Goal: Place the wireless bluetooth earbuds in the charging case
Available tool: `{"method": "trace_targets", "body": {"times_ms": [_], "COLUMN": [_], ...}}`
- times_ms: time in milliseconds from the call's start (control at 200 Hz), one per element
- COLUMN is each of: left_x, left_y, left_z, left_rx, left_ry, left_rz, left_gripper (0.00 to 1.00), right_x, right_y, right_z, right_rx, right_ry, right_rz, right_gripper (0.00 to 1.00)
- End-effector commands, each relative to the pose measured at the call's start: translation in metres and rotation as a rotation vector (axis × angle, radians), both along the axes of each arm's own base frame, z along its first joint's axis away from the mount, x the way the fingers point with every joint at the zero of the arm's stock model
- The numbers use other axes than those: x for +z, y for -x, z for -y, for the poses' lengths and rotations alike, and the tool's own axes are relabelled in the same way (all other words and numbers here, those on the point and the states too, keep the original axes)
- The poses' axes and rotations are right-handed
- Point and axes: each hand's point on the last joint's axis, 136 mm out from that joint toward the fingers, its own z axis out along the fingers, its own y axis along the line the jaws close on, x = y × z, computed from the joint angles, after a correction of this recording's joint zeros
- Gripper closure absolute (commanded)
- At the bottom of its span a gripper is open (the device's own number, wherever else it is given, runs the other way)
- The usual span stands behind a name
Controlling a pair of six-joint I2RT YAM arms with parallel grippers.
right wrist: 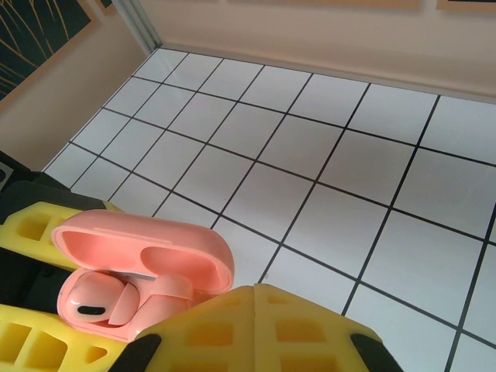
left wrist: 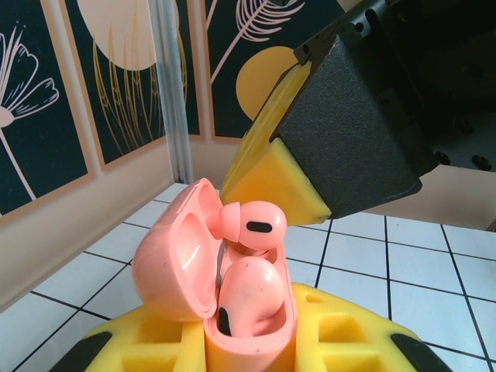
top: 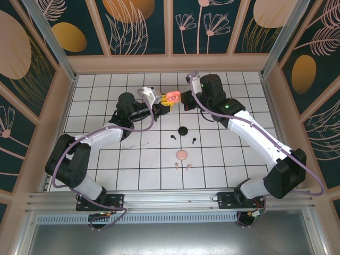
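Stretched to the far middle, the left gripper point(top: 167, 101) pinches the open case point(left wrist: 174, 263) while the right gripper point(right wrist: 256, 318), pressed together, angles in beside its protruding earbud point(left wrist: 252, 225).

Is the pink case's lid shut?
No, the pink case has its lid flipped open, with a pale pink earbud inside.

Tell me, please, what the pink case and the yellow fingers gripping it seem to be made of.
The charging case looks like smooth hard plastic, satin finish: soft highlights on its open lid. The left fingers look like matte yellow plastic, perhaps printed: dull surface, moulded square pockets. Foam cannot be excluded.
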Motion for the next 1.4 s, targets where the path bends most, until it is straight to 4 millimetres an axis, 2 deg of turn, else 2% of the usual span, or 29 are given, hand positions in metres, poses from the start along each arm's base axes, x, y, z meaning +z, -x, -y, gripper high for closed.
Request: {"method": "trace_targets", "body": {"times_ms": [0,285,405,896,1396], "left_x": [0.01,0.008,0.009,0.012,0.011], "left_y": [0.004,0.003,0.002,0.0,-0.002], "left_z": [0.002,0.003,0.003,0.004,0.005], "left_rx": [-0.015,-0.014,-0.014,-0.013,-0.012], "left_ry": [0.023,0.018,0.02,0.023,0.023], "left_rz": [0.031,0.027,0.029,0.03,0.03], "left_gripper": [1.0,1.0,1.0,1.0,1.0], "right_x": [0.035,0.056,0.057,0.035,0.013], "right_y": [-0.002,0.003,0.004,0.007,0.021], "right_z": [0.006,0.01,0.007,-0.016,-0.021], "right_rx": [-0.024,-0.029,-0.012,0.059,0.104], "right_ry": [-0.046,-0.078,-0.086,-0.081,-0.049], "right_rz": [0.082,0.118,0.112,0.059,0.007], "right_gripper": [1.0,1.0,1.0,1.0,1.0]}}
